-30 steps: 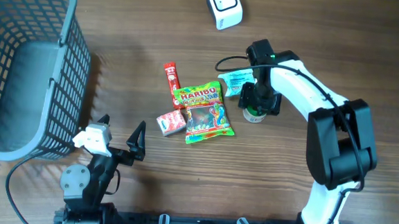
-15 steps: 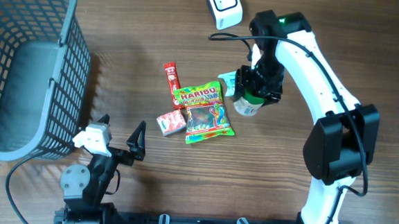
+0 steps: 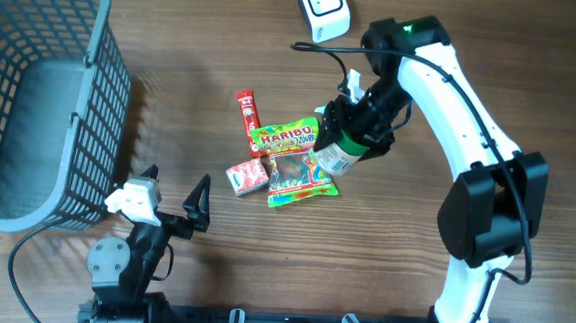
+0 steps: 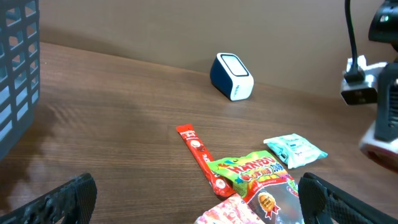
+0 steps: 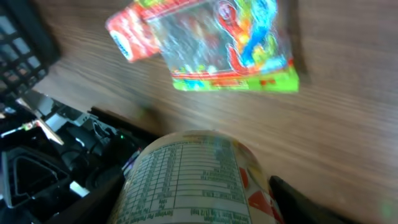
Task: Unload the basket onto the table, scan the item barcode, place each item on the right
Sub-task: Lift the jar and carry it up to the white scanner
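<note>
Two arms in view: my R gripper (image 3: 355,136) is clamped on the bottle (image 3: 336,156), tilted over the Haribo bag (image 3: 289,170), w/ the scanner (image 3: 323,8) near. L gripper (image 3: 165,202) is spread wide beside the basket (image 3: 113,81).

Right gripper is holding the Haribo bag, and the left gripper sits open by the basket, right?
Not quite. The right gripper holds the small labelled bottle, not the Haribo bag, which lies on the table below it, as the overhead view shows. The left gripper does sit open by the basket.
</note>
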Motion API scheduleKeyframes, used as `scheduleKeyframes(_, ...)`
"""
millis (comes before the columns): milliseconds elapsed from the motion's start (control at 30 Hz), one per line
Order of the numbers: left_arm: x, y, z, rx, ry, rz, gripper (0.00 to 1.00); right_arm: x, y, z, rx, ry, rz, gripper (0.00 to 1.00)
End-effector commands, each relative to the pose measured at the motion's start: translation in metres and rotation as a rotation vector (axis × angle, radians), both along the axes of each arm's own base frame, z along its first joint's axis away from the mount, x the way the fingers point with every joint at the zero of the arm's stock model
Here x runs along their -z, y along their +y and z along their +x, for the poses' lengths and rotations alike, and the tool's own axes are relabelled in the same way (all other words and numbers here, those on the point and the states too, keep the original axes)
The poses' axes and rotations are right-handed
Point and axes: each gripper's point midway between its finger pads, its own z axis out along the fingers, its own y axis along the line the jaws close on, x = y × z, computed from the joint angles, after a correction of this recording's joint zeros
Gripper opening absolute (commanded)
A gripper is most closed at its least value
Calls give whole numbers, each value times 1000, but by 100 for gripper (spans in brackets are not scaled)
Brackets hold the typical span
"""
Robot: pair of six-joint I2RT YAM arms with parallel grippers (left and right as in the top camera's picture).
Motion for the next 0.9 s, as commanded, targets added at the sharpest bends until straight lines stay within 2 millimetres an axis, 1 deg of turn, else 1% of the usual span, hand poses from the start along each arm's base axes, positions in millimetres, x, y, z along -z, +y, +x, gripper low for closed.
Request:
scheduleKeyframes(0,2,2,0,-7,-2,22,100,-31,21,22,-40,-209,131,62)
scheduleKeyframes(33,2,2,0,-7,-2,22,100,-34,25,32,-41,-264,150,62)
scheduleKeyframes(100,2,2,0,-7,-2,22,100,-39,34,63,-42,-419,186,62)
scheduleKeyframes(133,2,2,0,-7,-2,22,100,-39,35,78,-30,-483,175,62)
scheduleKeyframes(167,2,2,0,-7,-2,22,100,-40,33,98,-5,-562,143,62)
scheduleKeyframes(233,2,2,0,-7,-2,22,100,-43,30,126,21,-687,96,63)
scheduleKeyframes(300,2,2,0,-7,-2,22,100,-53,25,157,46,-835,50,64)
scheduleKeyframes(400,2,2,0,-7,-2,22,100,-68,16,196,101,-1016,-24,65)
scheduleKeyframes(467,2,2,0,-7,-2,22,100,-76,11,219,145,-1122,-68,66)
scheduleKeyframes(600,2,2,0,-7,-2,22,100,-84,9,255,205,-1270,-98,68)
scheduleKeyframes(667,2,2,0,-7,-2,22,100,-81,8,274,240,-1336,-115,68)
scheduleKeyframes(733,2,2,0,-7,-2,22,100,-74,7,293,268,-1397,-137,68)
scheduleKeyframes(800,2,2,0,-7,-2,22,100,-62,7,308,290,-1437,-153,67)
scheduleKeyframes(833,2,2,0,-7,-2,22,100,-50,7,319,312,-1464,-169,67)
scheduleKeyframes(867,2,2,0,-7,-2,22,100,-44,6,325,325,-1479,-178,67)
